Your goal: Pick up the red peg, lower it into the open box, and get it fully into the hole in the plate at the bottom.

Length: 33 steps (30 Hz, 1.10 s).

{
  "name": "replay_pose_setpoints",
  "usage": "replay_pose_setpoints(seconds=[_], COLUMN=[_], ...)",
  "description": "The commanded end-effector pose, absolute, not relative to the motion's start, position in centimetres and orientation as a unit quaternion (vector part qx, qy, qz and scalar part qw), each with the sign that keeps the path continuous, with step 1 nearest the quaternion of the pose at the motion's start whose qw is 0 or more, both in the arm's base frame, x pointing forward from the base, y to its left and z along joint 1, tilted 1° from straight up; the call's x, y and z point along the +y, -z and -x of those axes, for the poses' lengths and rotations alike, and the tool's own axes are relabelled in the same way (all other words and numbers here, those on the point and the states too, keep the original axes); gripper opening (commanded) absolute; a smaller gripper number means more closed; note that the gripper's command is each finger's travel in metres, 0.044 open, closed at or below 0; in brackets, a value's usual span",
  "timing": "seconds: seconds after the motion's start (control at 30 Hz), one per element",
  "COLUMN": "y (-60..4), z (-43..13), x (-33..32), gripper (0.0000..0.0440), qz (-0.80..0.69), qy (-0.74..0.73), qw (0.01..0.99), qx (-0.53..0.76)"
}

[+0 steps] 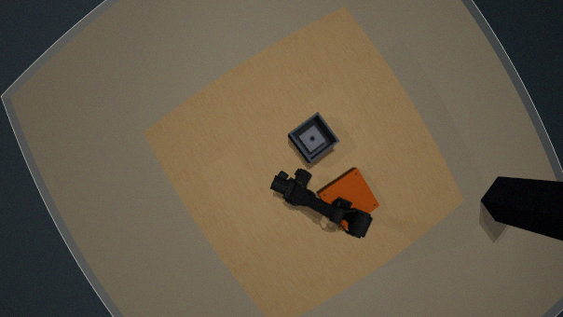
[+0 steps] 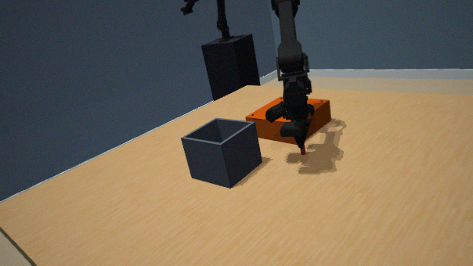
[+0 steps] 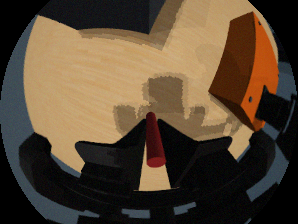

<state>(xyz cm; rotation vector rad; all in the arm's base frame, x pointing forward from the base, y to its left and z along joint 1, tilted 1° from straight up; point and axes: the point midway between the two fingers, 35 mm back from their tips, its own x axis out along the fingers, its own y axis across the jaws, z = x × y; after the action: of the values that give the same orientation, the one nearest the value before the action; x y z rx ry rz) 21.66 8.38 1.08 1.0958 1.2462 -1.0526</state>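
The red peg [image 2: 303, 151] [image 3: 154, 142] is roughly upright between my fingertips, over the wooden table. Its lower end shows below the fingers; whether it touches the table is hard to tell. My gripper [image 2: 301, 145] [image 3: 151, 122] is shut on the peg and points down. In the top view the arm hides the peg. The dark grey box [image 1: 299, 149] [image 2: 205, 160] [image 3: 110, 14] stands open-topped, apart from the gripper. The light plate [image 1: 306, 135] at its bottom has a dark central hole [image 1: 312, 138].
An orange block [image 1: 356, 186] [image 2: 272, 130] [image 3: 266, 65] with small dark holes lies close beside the gripper, partly under the arm in the top view. A black pedestal [image 1: 527, 205] [image 2: 231, 64] stands beyond the table [image 1: 224, 140] [image 2: 313, 219] and bears another dark arm-like shape.
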Motion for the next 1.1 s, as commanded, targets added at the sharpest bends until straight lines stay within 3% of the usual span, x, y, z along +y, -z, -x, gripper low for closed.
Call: replay_pose_setpoints(seconds=[0.0, 1.07], y=[-2.4, -13.8], z=[-22.5, -26.8], x=[8.4, 1.5], gripper=[0.0, 0.0], qz=[-0.481, -0.502], qy=[0.436, 0.411], qw=[0.558, 0.609], qx=[0.517, 0.456])
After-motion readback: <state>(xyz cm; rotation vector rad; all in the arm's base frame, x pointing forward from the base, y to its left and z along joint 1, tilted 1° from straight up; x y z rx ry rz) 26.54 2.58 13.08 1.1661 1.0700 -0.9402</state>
